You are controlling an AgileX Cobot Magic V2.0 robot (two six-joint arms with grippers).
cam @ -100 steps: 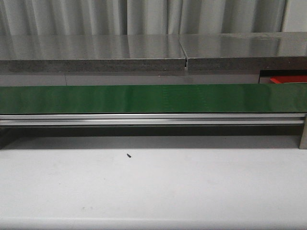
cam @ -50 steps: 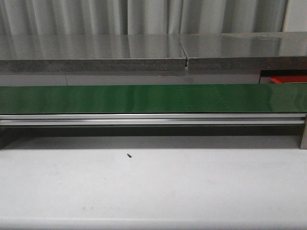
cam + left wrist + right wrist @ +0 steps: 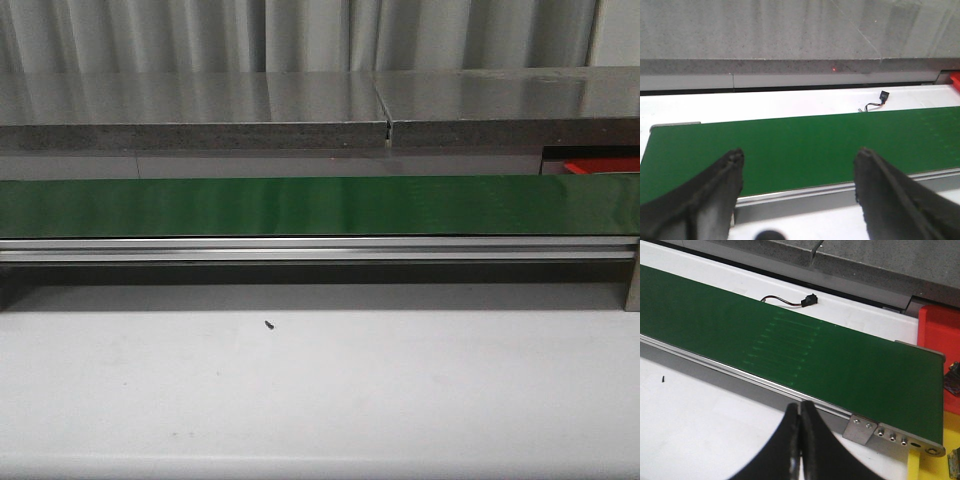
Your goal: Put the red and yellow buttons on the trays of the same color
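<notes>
Basically some are sorted already: dark button parts visible in the right wrist view, on the red and yellow trays. Green belt (image 3: 320, 205) runs bare across the front view. Red tray (image 3: 939, 330) sits just past the belt's end on the robot's right, w/ a dark part seen on it. Left gripper (image 3: 799, 172) hangs over the belt, fingers wide apart; right gripper (image 3: 800, 440) pinched together, holding nothing. Some pick-and-place work looks already done.

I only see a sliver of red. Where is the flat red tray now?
In the front view the flat red tray sits far right, just behind the long green belt; the right wrist view shows it beyond the belt's end.
</notes>
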